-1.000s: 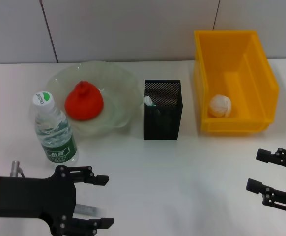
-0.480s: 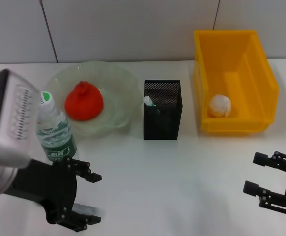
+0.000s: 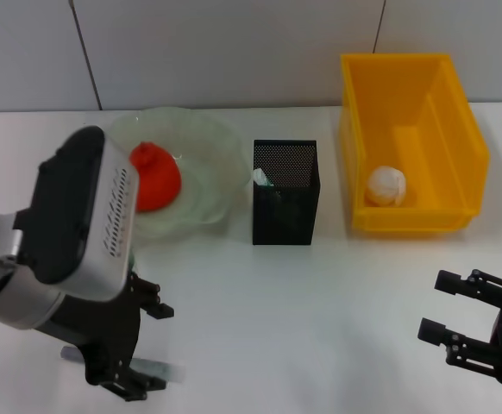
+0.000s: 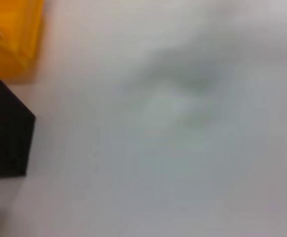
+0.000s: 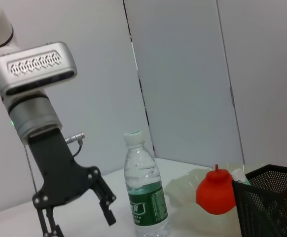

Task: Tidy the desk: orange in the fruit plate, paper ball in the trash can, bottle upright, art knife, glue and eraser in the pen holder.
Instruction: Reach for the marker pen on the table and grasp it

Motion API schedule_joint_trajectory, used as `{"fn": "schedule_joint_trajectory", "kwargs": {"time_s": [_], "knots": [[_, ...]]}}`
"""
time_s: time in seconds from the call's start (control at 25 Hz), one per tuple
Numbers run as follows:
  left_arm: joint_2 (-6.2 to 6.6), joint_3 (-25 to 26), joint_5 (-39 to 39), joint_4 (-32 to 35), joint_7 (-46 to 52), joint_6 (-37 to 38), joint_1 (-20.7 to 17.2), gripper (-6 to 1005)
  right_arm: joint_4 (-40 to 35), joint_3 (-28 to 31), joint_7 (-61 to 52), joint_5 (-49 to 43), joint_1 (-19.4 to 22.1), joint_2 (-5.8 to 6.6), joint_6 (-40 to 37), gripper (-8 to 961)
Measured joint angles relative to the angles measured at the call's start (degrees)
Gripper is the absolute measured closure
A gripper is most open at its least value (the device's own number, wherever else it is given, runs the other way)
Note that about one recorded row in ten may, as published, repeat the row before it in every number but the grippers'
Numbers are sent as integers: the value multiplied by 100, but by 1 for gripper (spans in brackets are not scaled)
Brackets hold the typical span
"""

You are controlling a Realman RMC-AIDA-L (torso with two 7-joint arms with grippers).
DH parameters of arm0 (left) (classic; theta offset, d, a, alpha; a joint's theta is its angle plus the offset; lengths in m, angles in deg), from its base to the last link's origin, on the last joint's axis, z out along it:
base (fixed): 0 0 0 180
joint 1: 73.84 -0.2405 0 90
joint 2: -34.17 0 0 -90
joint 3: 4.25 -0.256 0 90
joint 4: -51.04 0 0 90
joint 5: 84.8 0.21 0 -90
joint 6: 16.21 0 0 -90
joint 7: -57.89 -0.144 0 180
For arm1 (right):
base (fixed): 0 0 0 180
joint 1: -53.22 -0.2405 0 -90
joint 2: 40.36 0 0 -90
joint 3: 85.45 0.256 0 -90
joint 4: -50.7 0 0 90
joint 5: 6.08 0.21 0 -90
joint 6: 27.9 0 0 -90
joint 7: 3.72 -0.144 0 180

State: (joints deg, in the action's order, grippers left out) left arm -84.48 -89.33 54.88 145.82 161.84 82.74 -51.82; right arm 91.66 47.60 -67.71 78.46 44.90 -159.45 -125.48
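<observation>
Nearest the robot, the left gripper [image 3: 143, 345] points down at the white table [image 3: 320, 302], jaws spread wide over a small pale item [image 3: 152, 369] too blurred to name; the right gripper [image 3: 460, 336] waits open and empty near the front right edge; the step in hand looks like picking that item, which calls for lowering and closing squarely on it. Farther back, the bottle [image 5: 144, 185] stands upright, the orange [image 3: 152, 177] sits in the fruit plate [image 3: 208, 155], the pen holder [image 3: 285, 194] holds something pale, and the paper ball [image 3: 387, 185] lies in the yellow trash can [image 3: 441, 112]; a grey panelled wall [image 3: 234, 52] closes the scene.
</observation>
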Motion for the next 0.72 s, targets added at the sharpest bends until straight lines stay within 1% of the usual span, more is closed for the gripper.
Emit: {"fn": "schedule_joint_trajectory", "kwargs": {"time_s": [0.12, 0.16, 0.28, 0.32, 0.36, 0.52, 0.68, 0.72], "knots": [[-4, -237, 291, 6, 83, -13, 23, 242, -27, -46, 23, -15, -3, 0, -5, 221], [-8, -386, 463, 9, 149, -26, 36, 242, -24, -61, 38, -47, -8, 2, -21, 221], [-9, -442, 592, 2, 182, -44, 57, 242, -6, -68, 74, -177, -36, 10, -78, 221], [-9, -444, 625, -9, 194, -50, 73, 242, 26, -69, 92, -393, -96, 13, -127, 221], [-9, -445, 657, -24, 213, -57, 91, 242, 26, -69, 92, -393, -96, 13, -127, 221], [-9, -448, 692, -154, 212, -126, 137, 242, 50, -69, 82, -902, -289, 2, -167, 221], [-9, -448, 696, -231, 212, -142, 166, 243, 51, -69, 61, -986, -349, -1, -182, 220], [-9, -448, 700, -347, 212, -198, 210, 243, 64, -69, 48, -994, -368, 0, -193, 220]]}}
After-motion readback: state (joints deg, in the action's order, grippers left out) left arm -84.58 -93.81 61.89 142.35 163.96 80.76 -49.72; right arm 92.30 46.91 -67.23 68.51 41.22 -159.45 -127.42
